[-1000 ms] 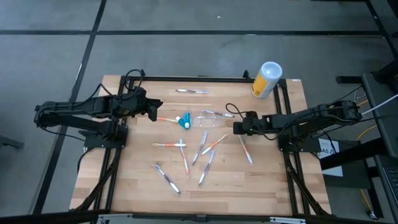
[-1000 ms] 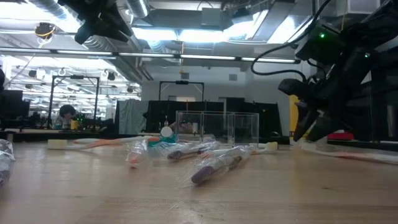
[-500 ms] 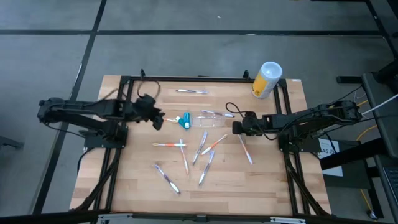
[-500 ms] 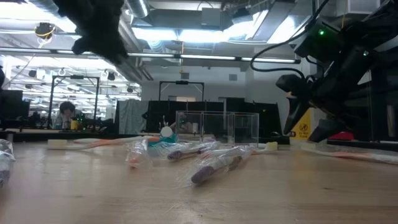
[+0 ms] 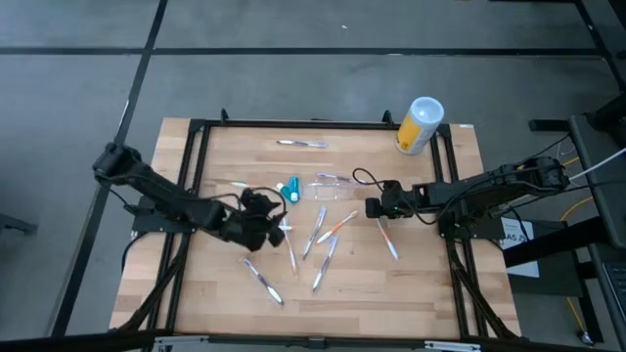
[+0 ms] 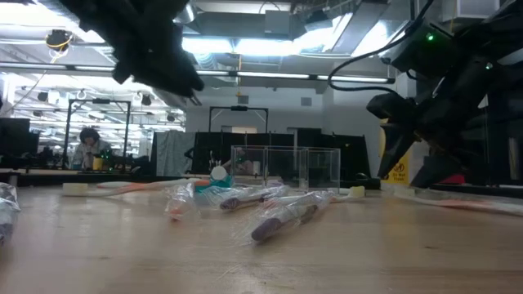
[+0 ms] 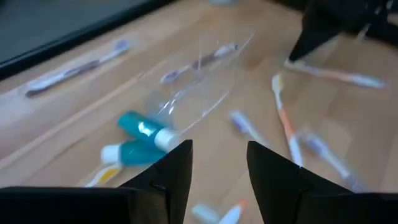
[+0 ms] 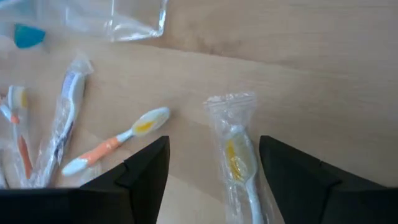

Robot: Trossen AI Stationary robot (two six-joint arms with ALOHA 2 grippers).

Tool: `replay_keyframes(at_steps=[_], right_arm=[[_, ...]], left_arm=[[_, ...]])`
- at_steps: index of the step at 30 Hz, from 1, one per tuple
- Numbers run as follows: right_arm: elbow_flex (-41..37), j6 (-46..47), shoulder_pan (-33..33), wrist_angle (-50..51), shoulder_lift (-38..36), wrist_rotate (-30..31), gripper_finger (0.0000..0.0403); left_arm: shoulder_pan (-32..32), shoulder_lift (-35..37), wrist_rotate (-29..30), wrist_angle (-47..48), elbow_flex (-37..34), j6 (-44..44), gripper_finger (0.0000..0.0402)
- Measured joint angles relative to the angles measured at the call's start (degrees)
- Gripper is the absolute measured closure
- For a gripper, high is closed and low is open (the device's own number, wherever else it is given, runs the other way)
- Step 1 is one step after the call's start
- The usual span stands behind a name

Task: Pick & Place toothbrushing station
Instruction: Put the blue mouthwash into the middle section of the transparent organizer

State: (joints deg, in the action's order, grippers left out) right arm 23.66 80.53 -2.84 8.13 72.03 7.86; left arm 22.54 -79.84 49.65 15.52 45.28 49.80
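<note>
The small see-through clear plastic toothbrushing station (image 5: 335, 186) lies on the pale wooden desk (image 5: 421, 284), just beside a teal toothpaste tube (image 5: 290, 190) and among scattered wrapped toothbrushes (image 5: 323, 262). The left hand (image 5: 277, 228) hovers near the desk's middle, fingers apart and holding nothing. The right hand (image 5: 370, 204) sits near the station, fingers spread wide and empty above a wrapped yellow toothbrush (image 8: 239, 163)

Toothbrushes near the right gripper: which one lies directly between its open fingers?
The wrapped toothbrush with the yellow-and-white head, sealed in clear plastic. It lies between the right gripper fingers, while the unwrapped orange-handled toothbrush lies off to one side.
</note>
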Motion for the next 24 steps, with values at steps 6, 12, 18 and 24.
replay_keyframes(at_steps=[6, 12, 18, 24], right_arm=[[0.0, -7.8, -2.8, -2.5, -2.0, -0.6, 0.0151], [0.0, -12.1, -5.3, -2.1, -7.4, 0.0, 0.0151], [0.0, -11.7, -6.7, -1.7, -10.8, -5.6, 0.0151], [0.0, -10.7, -6.8, -1.8, -12.2, -11.9, 0.0151]], left_arm=[[-0.2, -7.0, 2.2, 4.6, 0.0, 21.3, 0.0253], [-2.0, -11.5, -3.6, -2.0, 0.0, 27.1, 0.0218], [-5.3, -14.7, -7.2, -2.0, 0.0, 42.8, 0.0143], [-9.5, -13.0, -9.4, -6.2, 0.0, 50.9, 0.012]])
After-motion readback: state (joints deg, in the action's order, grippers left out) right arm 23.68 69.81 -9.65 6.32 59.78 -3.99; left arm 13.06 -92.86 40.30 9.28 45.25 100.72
